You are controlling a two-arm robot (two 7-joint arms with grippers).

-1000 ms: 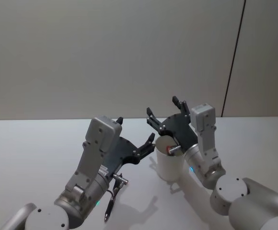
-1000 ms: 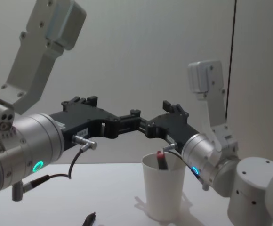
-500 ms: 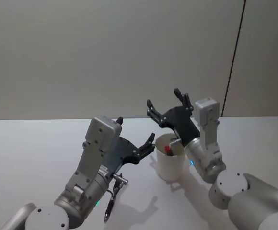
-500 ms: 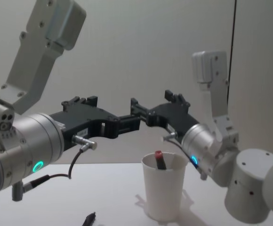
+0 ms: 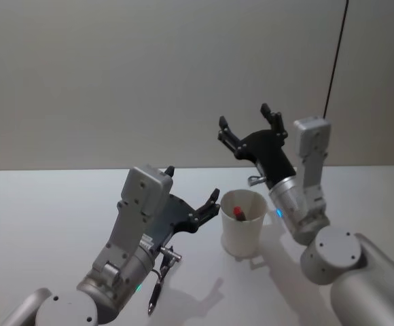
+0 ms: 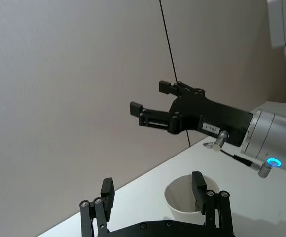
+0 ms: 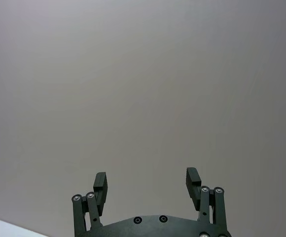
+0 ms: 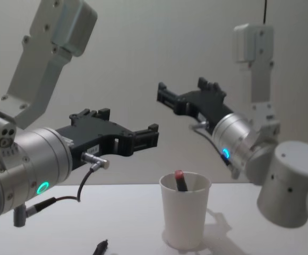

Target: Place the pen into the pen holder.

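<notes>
**Pen's in the cup**

The pen (image 5: 238, 212) stands in the cup (image 5: 241, 238), red end up. The right gripper (image 5: 246, 121) hangs above it, spread wide and empty. The left gripper (image 5: 192, 185) sits just beside the cup, also spread and empty.

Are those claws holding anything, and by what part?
Nothing. The left gripper and right gripper are open and empty; the pen sits in the pen holder.
</notes>
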